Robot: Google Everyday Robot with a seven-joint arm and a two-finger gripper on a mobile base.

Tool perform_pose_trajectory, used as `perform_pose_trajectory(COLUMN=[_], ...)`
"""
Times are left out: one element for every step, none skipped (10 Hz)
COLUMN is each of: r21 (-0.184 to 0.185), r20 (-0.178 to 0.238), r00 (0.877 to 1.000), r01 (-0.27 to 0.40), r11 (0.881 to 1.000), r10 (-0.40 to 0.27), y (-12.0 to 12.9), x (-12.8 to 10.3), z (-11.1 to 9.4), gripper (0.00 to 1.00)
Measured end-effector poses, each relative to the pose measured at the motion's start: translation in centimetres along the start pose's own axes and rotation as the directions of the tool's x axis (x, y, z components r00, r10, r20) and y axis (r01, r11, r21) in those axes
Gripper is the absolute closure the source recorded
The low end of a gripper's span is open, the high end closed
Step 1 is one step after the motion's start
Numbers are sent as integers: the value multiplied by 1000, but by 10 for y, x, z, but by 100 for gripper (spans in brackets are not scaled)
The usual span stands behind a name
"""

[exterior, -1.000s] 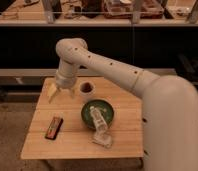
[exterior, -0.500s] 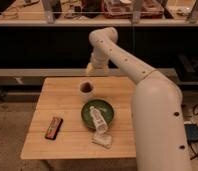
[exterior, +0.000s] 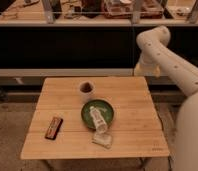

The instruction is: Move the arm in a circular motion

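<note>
Wood table [exterior: 127, 112] in front of dark shelving, arm [exterior: 167, 60] up at the far right.

Just the one camera view to go on. The arm comes in from the near right, bends at a fat joint high over the far right corner, and the gripper [exterior: 142, 69] hangs just past the table's far right edge. It's clear of everything, which fits a circling move with nothing to pick up. The gripper is part open. All the clutter is left of it: a cup [exterior: 86, 90] at the far middle, a green bowl [exterior: 86, 109] just nearer with a bottle [exterior: 97, 119] lying across it, and a snack bar [exterior: 54, 127] near left. My guess is the circle is partway round, and the cup is the thing to miss.
</note>
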Motion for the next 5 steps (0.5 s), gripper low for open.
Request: perform_pose_trajectory(r21=[-37, -65, -71, -52, -24], r20=[18, 39, 86, 134, 167], r00=[999, 997, 995, 991, 984], r01=[-43, -65, -46, 11, 66], r11=[998, 996, 996, 999, 997], r10=[44, 68, 52, -4, -61], y=[28, 43, 36, 11, -14], x=[-24, -58, -109, -156, -189], z=[-8, -22, -41, -58, -71], gripper=[30, 30, 30, 30, 30])
